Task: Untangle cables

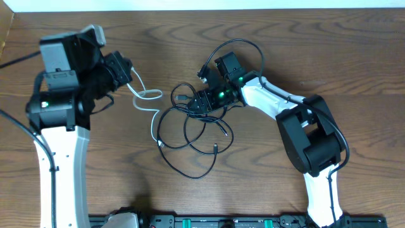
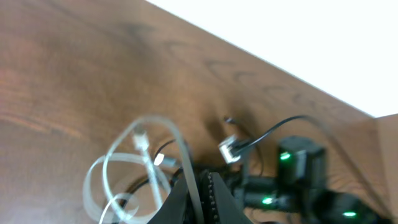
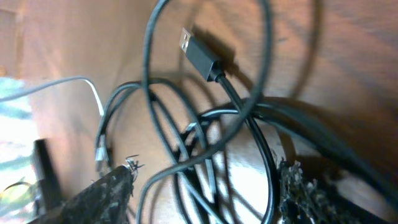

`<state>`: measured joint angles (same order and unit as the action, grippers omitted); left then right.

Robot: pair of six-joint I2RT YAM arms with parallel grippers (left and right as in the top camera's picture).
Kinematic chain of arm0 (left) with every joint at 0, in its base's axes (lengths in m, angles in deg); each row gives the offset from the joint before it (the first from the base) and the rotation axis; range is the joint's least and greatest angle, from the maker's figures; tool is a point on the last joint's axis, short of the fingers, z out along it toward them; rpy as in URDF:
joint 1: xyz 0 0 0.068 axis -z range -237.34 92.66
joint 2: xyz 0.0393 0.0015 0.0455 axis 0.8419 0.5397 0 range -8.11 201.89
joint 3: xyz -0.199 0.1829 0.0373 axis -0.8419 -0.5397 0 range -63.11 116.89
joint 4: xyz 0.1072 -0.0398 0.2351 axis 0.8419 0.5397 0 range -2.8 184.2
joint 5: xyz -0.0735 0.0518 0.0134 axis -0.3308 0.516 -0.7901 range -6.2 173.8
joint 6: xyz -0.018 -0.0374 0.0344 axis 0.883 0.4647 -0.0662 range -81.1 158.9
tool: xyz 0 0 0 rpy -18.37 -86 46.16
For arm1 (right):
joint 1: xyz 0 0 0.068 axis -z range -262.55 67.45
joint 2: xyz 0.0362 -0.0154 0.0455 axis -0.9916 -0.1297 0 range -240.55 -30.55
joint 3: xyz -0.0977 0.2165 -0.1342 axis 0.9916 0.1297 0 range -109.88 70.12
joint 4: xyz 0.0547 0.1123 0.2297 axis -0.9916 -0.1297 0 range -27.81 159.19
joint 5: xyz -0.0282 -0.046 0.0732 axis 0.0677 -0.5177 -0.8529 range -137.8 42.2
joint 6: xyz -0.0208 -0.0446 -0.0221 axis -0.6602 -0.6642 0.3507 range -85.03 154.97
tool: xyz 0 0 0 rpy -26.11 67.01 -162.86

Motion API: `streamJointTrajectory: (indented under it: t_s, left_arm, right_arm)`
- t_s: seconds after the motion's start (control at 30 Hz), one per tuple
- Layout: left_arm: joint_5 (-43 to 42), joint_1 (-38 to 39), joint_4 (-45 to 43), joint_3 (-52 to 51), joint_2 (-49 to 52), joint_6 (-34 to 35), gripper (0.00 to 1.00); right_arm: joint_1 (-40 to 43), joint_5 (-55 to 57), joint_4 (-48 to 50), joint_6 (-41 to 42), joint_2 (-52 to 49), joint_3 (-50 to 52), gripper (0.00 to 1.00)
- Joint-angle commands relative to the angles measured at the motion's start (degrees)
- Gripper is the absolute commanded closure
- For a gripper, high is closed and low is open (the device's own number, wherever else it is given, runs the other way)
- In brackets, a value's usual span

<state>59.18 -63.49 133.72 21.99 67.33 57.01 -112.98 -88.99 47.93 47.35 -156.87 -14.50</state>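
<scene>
One white cable (image 1: 150, 94) pinched in left gripper (image 2: 200, 186), black cables (image 1: 190, 136) tangled

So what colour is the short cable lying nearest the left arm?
The short cable is white; the overhead view shows it best.

Black cable tangle (image 3: 239, 102) mid-table, right claw (image 3: 205, 190) straddling it, white cable (image 1: 147, 95) running to left claw (image 1: 131, 77), bare table (image 1: 329, 50) beyond.

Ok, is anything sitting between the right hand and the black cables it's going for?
Nothing visible. The right hand is open right over the black cables, strands lying between its fingers. The left hand, shut on the white cable, is off to the side.
</scene>
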Motion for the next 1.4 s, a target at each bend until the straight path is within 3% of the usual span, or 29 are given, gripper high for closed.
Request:
streamJointTrajectory:
  t_s: [0.0, 0.37, 0.6, 0.73, 1.0, 1.13, 1.17, 1.23, 1.3, 1.37]
  left_arm:
    - [-1.95, 0.13, -0.07, 4.81, 0.59, 2.27, 0.93]
    - [-5.57, 0.13, -1.86, 16.26, 0.63, 6.69, 0.92]
    - [-6.49, 0.13, -1.62, 16.79, 0.63, 7.5, 0.93]
    - [-6.51, 0.13, -1.6, 16.79, 0.63, 7.5, 0.93]
    - [-6.47, 0.13, -0.72, 16.76, 0.63, 7.48, 0.93]
    - [-6.47, 0.13, -0.46, 16.76, 0.63, 7.48, 0.93]
    - [-6.49, 0.13, -0.46, 16.76, 0.63, 7.48, 0.92]
    - [-6.47, 0.13, -0.33, 16.76, 0.63, 7.48, 0.92]
    - [-6.45, 0.13, -0.07, 16.76, 0.63, 7.45, 0.93]
    - [-6.43, 0.13, 0.42, 16.76, 0.7, 7.45, 0.92]
  right_arm:
    - [-0.35, -10.47, 0.31, -3.41, -0.2, -0.2, 0.31]
    - [-1.42, -13.2, 5.09, -8.15, 10.01, -0.9, 0.19]
    - [-6.43, -12.31, 8.7, -8.22, 7.08, -0.87, 0.18]
    - [-9.94, -11.89, 12.59, -8.2, 4.59, -0.87, 0.08]
    - [-14.8, -10.45, 16.87, -8.2, 1.05, -0.87, 0.11]
    - [-15.58, -1.86, 16.98, -8.17, 1.05, -0.87, 0.2]
    - [-15.76, -0.63, 17.35, -8.17, 1.05, -0.87, 0.26]
    - [-15.78, -0.28, 17.68, -8.17, 1.05, -0.87, 0.46]
    - [-15.52, -0.31, 18.16, -7.34, 1.07, -0.87, 0.75]
    - [-14.75, -0.61, 19.06, -4.52, 1.29, -0.87, 0.9]
